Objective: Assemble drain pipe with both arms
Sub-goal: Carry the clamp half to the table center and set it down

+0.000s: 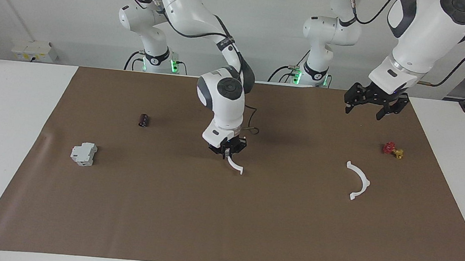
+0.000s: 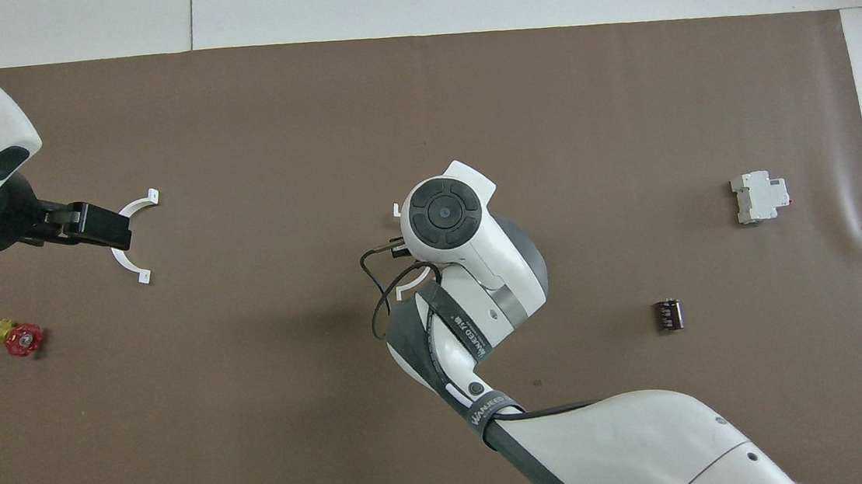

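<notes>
Brown paper covers my tabletop (image 1: 79,218), and a plain white wall stands past the robots.

I use the grey-white block (image 1: 84,153) as my landmark. It sits toward the right arm's end of the tabletop. A small black cylinder (image 1: 144,120) lies nearer to the robots than the block.

My right gripper (image 1: 228,149) is low over the middle of the paper, well apart from the block toward the left arm's end. Its jaws pinch the middle of the first half-ring (image 1: 235,165). This piece is held about level, very near the paper; I cannot tell if it touches.

The second half-ring (image 1: 358,181) lies flat, much farther from the block toward the left arm's end. Its long axis runs toward and away from the robots, and its open side faces the block. A red and yellow bit (image 1: 392,149) lies nearer to the robots than this piece.

My left gripper (image 1: 370,104) is up in the air with its jaws spread, holding nothing.

I think the step in hand is getting both halves held. Next the left gripper must come down and pinch the second half-ring. Then the two open sides must face each other so the end tabs meet.
</notes>
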You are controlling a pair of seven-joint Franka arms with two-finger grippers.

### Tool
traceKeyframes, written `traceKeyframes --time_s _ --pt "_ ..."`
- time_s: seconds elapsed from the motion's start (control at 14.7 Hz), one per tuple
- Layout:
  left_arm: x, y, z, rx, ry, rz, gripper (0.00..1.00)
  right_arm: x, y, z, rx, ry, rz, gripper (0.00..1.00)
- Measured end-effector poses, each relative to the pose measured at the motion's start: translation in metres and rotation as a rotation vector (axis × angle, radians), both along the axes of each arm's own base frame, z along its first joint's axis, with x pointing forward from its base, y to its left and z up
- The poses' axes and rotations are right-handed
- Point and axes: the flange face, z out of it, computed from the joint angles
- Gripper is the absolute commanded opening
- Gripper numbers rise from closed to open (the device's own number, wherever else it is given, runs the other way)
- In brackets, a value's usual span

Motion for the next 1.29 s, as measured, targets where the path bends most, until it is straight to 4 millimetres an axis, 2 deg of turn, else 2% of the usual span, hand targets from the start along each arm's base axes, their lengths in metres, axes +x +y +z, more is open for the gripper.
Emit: traceKeyframes --time_s 0.95,1.22,1.29 --pt "0.0 0.0 -0.001 0.0 -0.002 0.0 1.0 -0.005 -0.003 -0.018 -0.003 -0.019 0.04 0.0" --pt "0.0 0.0 -0.001 0.0 -0.002 0.0 1.0 -0.005 -0.003 -0.018 -0.004 -0.021 0.071 0.0" --pt "0.0 0.0 -0.001 0.0 -0.002 0.0 1.0 -0.005 -0.003 -0.018 -0.004 -0.021 0.072 0.56"
